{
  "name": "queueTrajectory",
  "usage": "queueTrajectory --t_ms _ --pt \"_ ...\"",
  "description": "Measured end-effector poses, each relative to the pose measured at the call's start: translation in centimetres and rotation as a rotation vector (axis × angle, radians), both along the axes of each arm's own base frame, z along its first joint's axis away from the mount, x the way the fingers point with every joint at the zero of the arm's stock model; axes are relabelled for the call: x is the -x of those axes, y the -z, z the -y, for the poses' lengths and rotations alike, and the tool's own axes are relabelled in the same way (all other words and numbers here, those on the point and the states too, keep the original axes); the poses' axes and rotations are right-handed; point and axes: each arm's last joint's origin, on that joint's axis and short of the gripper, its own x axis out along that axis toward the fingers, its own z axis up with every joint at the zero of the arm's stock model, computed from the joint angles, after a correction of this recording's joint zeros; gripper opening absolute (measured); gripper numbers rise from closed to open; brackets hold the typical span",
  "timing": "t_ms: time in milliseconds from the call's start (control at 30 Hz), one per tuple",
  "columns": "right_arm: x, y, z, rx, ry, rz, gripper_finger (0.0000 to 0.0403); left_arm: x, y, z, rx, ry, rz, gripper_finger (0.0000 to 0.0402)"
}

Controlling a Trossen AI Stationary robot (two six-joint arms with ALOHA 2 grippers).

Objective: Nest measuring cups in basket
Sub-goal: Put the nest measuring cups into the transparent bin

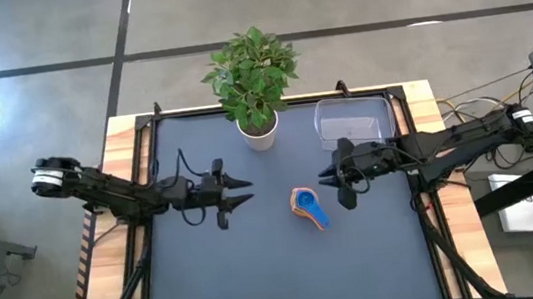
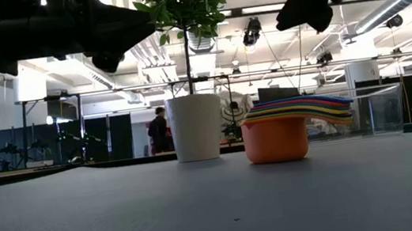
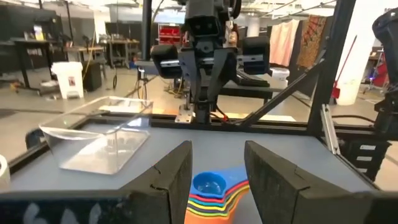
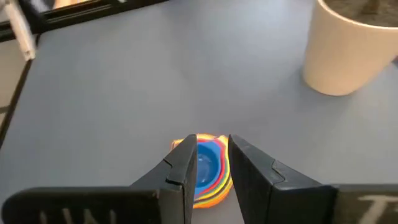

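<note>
The measuring cups (image 1: pixel 308 207) sit nested in one stack on the dark mat near the table's middle, orange cup outermost (image 2: pixel 275 139), a blue one innermost (image 3: pixel 208 185) (image 4: pixel 207 163), handles fanned toward the near right. The clear basket (image 1: pixel 353 120) stands empty at the far edge, right of the white plant pot (image 1: pixel 259 134). My left gripper (image 1: pixel 240 193) hovers open to the left of the stack, well above the mat. My right gripper (image 1: pixel 339 185) hovers open just right of the stack, above it. Neither touches anything.
The potted plant (image 1: pixel 251 76) stands at the far edge beside the basket. Black frame rails (image 1: pixel 140 224) run along the mat's sides. Bare mat lies in front of the stack and toward the near edge (image 1: pixel 291 277). A person stands far back in the room (image 2: pixel 159 129).
</note>
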Motion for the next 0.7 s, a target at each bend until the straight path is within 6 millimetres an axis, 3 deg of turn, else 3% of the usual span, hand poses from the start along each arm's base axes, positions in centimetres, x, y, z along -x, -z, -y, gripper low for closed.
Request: queueTrajectory --t_ms 133,333,533,700 --pt "-1.0 0.2 -0.2 -0.049 0.035 -0.031 0.007 0.3 0.2 -0.3 -0.023 -0.012 0.001 0.0129" --pt "-2.9 2.5 -1.0 -0.214 -0.021 -0.175 0.0078 0.3 0.4 -0.4 -0.024 -0.008 -0.014 0.0129" --pt "-5.6 4.4 -1.8 -0.269 -0.042 -0.37 0.0153 0.1 0.2 -0.4 -0.026 0.015 -0.014 0.0129" --pt "-7.9 2.8 -1.6 -0.134 -0.024 -0.55 0.0228 -0.1 -0.2 -0.4 -0.05 0.013 -0.009 0.013"
